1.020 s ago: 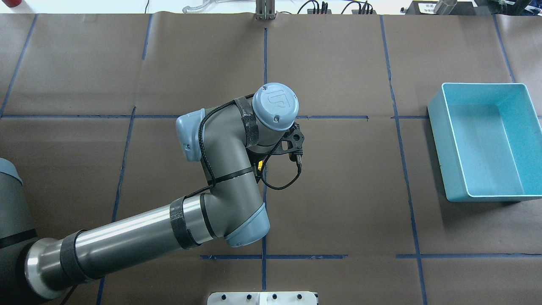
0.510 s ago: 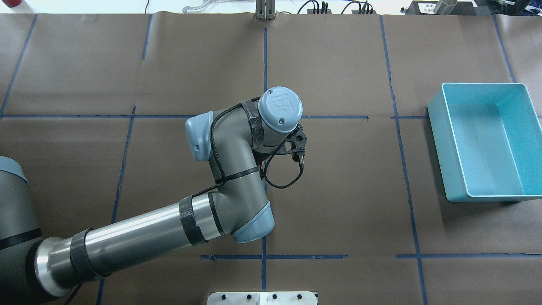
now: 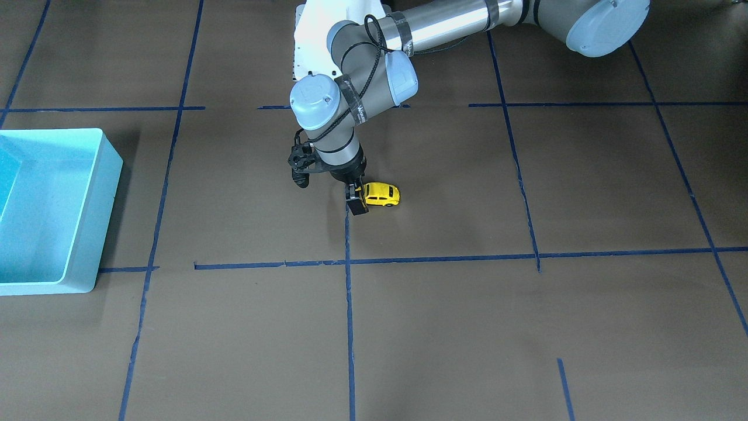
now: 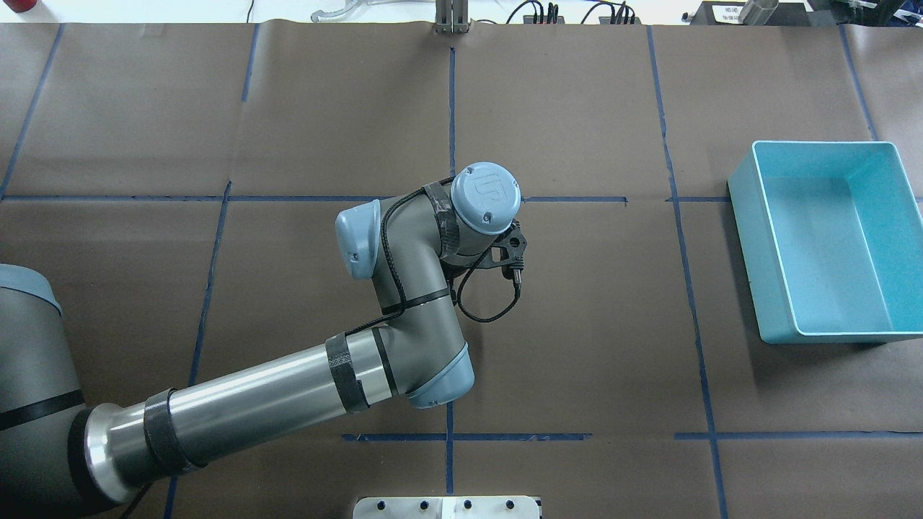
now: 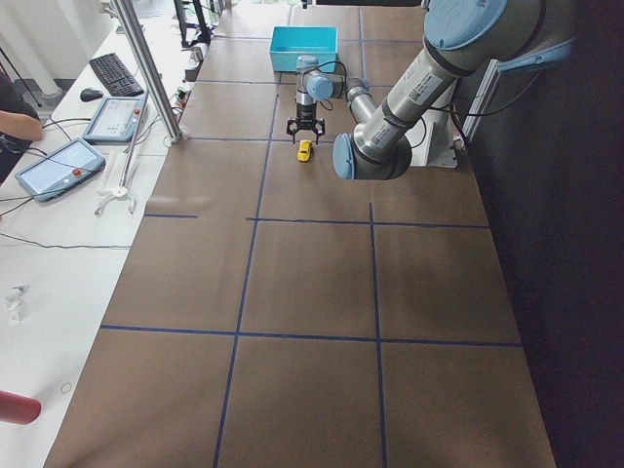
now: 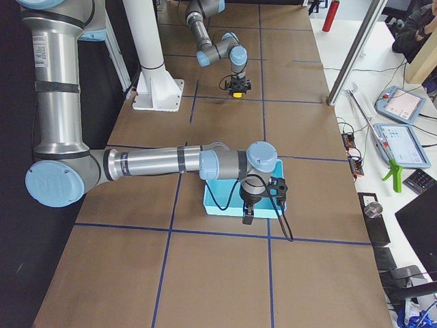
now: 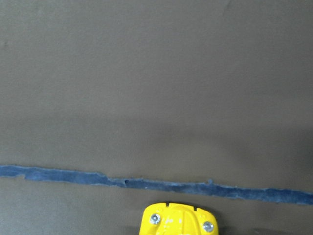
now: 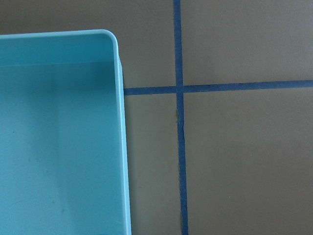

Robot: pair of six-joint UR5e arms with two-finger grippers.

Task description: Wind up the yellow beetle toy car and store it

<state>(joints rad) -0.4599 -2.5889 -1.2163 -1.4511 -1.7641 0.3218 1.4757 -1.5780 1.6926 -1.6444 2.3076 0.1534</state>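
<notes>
Currently the yellow beetle toy car (image 3: pixel 383 194) is low at the brown worktop (image 3: pixel 526 327), well apart from the light blue bin (image 3: pixel 58 280), out on the bin's robot-left side near the worktop's middle. Whether its wheels touch the surface cannot be told. Its side, with dark windows and black wheels, faces the front camera, and its length runs away from the bin.

The left end effector (image 3: pixel 358 203) comes straight down on the end of the car nearest the bin. Its fingers are still wide open around that end. One black finger (image 3: pixel 355 206) shows in front of the yellow body; the other is hidden behind it. From overhead the left arm's wrist covers the car. The left wrist camera catches only a yellow edge with two small screws at the bottom of its view, with a blue tape line (image 7: pixel 146 183) just beyond.

The right end effector (image 6: pixel 247 217) hangs over the bin's rim on the side away from the car. Only the side camera shows it, so how far it is open cannot be told.
</notes>
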